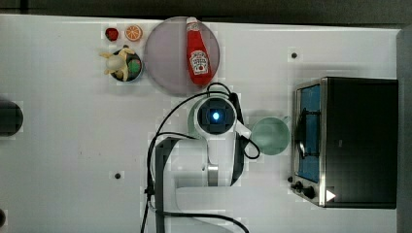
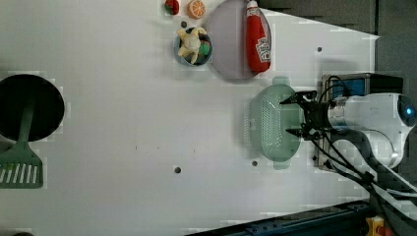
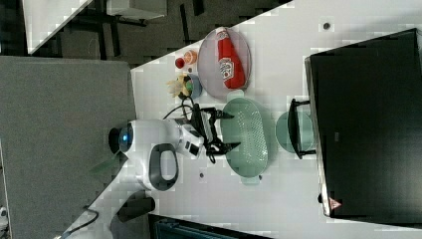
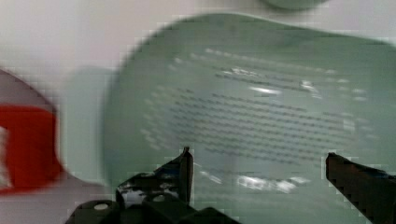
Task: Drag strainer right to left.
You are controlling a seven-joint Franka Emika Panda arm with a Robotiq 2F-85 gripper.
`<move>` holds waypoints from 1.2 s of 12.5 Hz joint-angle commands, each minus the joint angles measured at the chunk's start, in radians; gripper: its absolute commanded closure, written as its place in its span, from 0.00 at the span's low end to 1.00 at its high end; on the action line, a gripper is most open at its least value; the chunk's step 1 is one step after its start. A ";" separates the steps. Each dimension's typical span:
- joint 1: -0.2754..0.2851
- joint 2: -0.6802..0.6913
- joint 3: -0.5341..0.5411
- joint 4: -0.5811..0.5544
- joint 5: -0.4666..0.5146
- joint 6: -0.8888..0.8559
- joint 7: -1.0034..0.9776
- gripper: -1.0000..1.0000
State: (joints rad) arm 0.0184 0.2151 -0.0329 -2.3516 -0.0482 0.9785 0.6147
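- None of the drag looks done: pale sage-green oval perforated plastic strainer (image 2: 273, 123) sits beside the lilac-grey round plate (image 2: 231, 42).
- Pincer (image 2: 293, 116) spread wide, empty, above its rim; grasp and pull remain.

In the top view the arm hides most of the strainer (image 1: 193, 121).

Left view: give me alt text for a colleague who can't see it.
The arm's open gripper hovers over the pale green strainer, fingers spread above its right rim. A ketchup bottle lies on a lilac plate beyond; a dark pan and green spatula sit far left.
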 commanded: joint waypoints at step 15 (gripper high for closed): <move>0.147 0.190 0.044 -0.049 0.025 0.200 0.302 0.00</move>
State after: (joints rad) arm 0.1270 0.4280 -0.0197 -2.3965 -0.0237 1.1670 0.8135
